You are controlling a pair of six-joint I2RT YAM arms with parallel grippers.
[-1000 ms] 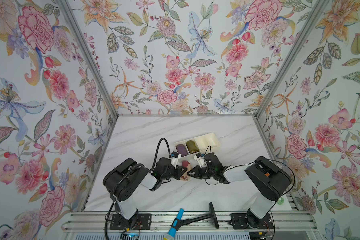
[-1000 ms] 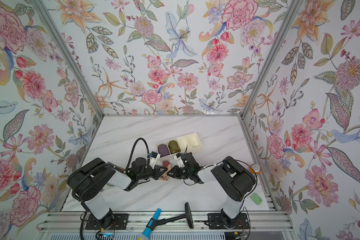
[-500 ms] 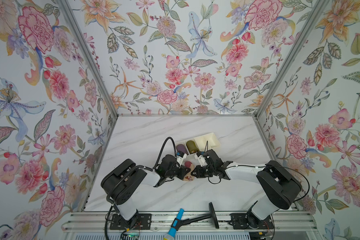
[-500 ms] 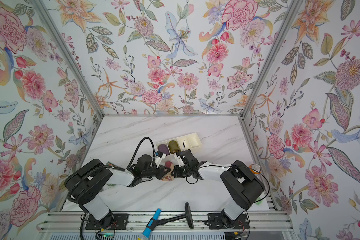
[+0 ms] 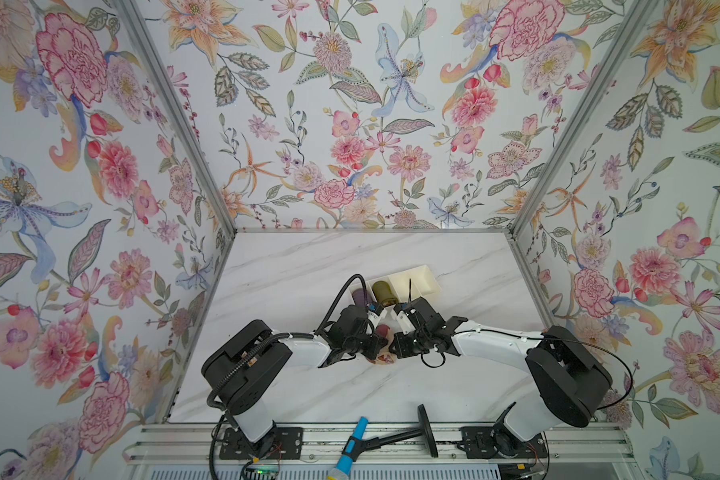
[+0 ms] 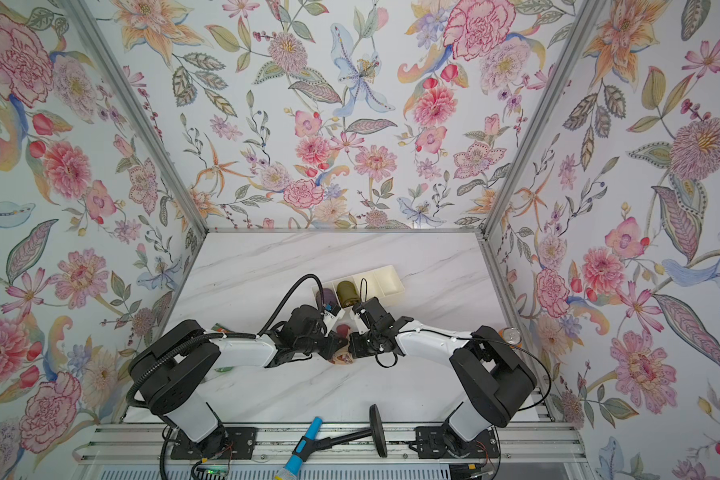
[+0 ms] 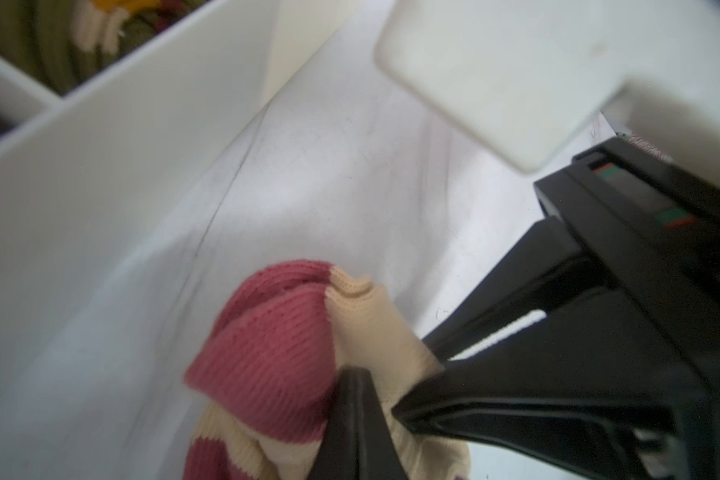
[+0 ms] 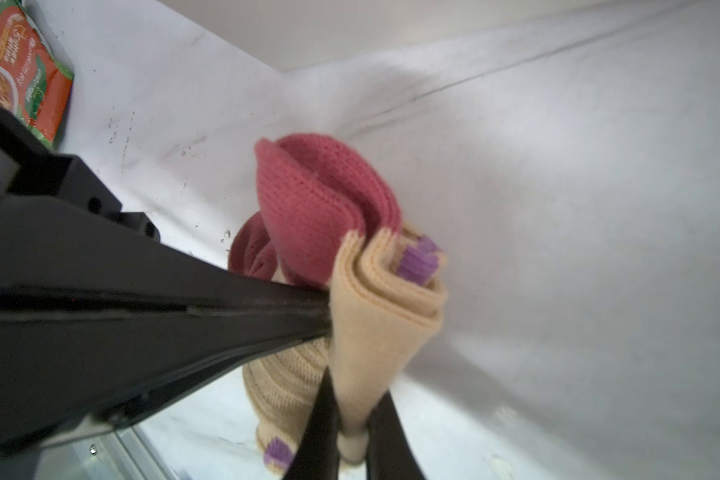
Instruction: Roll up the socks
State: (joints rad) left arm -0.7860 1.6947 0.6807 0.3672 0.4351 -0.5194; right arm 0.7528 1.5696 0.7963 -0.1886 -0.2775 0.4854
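Near the tray (image 5: 431, 284), only scraps of the socks (image 5: 384, 331) show from above.

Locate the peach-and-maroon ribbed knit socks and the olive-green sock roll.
peach-and-maroon ribbed knit socks (image 8: 316, 199): right wrist view, on the maroon fold.
olive-green sock roll (image 5: 382, 293): a top view, middle of the roll.

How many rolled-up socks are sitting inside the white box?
2. A purple roll sits in the end compartment on the left arm's side, and an olive-green roll in the compartment beside it. Part of the box is covered, so another could be hidden.
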